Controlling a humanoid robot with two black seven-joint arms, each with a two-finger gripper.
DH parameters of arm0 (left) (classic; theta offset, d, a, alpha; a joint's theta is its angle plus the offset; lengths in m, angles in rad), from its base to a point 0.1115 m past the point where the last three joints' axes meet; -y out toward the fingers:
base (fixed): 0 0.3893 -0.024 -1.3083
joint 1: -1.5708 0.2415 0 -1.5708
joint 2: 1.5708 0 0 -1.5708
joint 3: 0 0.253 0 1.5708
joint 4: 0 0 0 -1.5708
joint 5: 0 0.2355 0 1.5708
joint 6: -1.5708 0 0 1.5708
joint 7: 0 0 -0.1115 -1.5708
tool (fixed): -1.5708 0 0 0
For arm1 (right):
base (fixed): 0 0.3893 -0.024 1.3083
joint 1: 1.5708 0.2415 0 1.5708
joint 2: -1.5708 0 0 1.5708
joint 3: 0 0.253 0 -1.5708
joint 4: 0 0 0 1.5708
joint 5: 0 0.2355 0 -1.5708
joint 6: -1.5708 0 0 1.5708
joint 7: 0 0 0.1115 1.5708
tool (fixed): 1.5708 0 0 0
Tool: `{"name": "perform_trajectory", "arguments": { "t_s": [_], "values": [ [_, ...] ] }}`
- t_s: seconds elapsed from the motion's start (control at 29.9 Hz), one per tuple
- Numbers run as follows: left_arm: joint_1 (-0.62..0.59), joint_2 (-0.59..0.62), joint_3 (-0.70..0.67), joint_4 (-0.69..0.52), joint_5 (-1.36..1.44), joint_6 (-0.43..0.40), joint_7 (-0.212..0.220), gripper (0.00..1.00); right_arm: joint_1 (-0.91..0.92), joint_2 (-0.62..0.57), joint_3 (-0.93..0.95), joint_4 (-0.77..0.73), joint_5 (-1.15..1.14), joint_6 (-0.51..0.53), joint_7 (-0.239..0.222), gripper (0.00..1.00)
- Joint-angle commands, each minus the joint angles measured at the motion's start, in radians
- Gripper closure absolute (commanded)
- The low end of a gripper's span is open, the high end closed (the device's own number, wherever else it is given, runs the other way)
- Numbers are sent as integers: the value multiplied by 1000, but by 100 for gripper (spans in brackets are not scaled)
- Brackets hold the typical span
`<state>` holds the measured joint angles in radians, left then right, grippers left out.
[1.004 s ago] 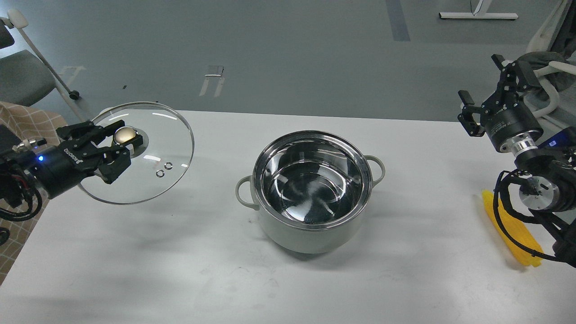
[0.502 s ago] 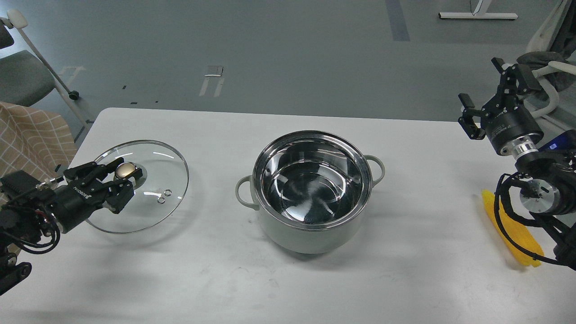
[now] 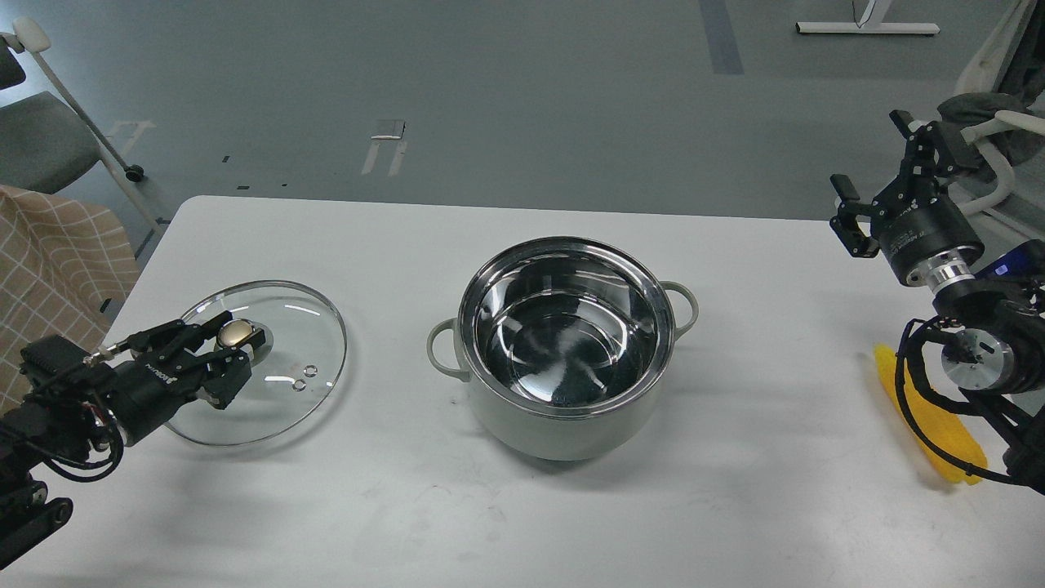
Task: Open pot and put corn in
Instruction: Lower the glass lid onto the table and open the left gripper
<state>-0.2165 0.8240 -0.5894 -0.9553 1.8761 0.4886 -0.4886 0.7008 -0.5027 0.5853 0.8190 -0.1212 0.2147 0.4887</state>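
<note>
**Left gripper lowering lid at table's left side, pot open**

Left gripper [image 3: 224,359] closed around the gold knob [image 3: 234,332] of the glass lid [image 3: 286,367], jaws pinched on either side of it. Lid low over the table [image 3: 571,523], close to flat; cannot tell whether resting or just above. Well to that gripper's right, the pot [image 3: 563,425], uncovered, steel inside bare. Right gripper [image 3: 886,175] raised off the far right edge, fingers spread wide, nothing between them. Below and nearer than that gripper, the corn [image 3: 939,425], lying flat on the table, partly hidden behind the right arm's cables and wrist.

Step in hand, as judged: setting the lid aside, the opening part nearly finished. Corn not yet touched.

Next move likely calls for letting go of the knob and drawing the left arm clear, then swinging the right gripper down and back toward the cob, fingers across its narrow width, before carrying it left over the pot's rim.

Count: one pot, one lid, one corn cob, two grippers.
</note>
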Motion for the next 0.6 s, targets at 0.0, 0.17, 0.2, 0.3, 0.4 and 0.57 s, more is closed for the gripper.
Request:
{"name": "perform_trajectory", "arguments": {
  "t_s": [0.0, 0.17, 0.2, 0.3, 0.4, 0.57],
  "values": [
    [-1, -6, -1, 9, 0, 0, 0, 79, -1, 0, 1, 2, 0, 0, 0, 0],
    [-1, -29, -1, 38, 2, 0, 0, 74, -3, -5, 1, 2, 0, 0, 0, 0],
    [-1, -29, -1, 38, 2, 0, 0, 74, -1, -5, 1, 2, 0, 0, 0, 0],
    [-1, -29, -1, 40, 2, 0, 0, 70, -3, -5, 1, 2, 0, 0, 0, 0],
    [-1, -34, -1, 46, 2, 0, 0, 66, -4, -5, 1, 2, 0, 0, 0, 0],
    [-1, -43, -1, 56, 2, 0, 0, 59, -6, -5, 1, 2, 0, 0, 0, 0]
  ]
}}
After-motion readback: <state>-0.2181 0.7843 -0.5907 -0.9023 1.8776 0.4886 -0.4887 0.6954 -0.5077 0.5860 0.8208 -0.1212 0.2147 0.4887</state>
